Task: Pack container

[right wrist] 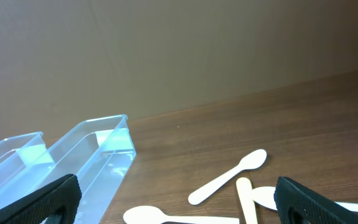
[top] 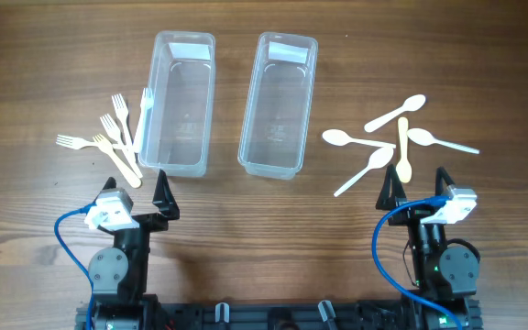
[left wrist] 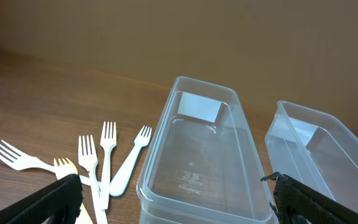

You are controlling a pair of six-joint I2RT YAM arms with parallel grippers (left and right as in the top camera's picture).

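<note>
Wood-grain table (top: 264,229) fills my feed. Nearest me, the left gripper (top: 137,188) sits low with its fingers spread wide and nothing between them. The right gripper (top: 417,186) is likewise spread apart and empty. Just beyond the left one lies a loose cluster of forks (left wrist: 128,167), white apart from one wooden. Ahead of the right one the spoons (top: 403,147) are scattered, some crossing each other. Between the two piles, two clear containers run away from me side by side: the left container (top: 183,110) beside the forks, and the right container (top: 278,105), both with nothing inside.
</note>
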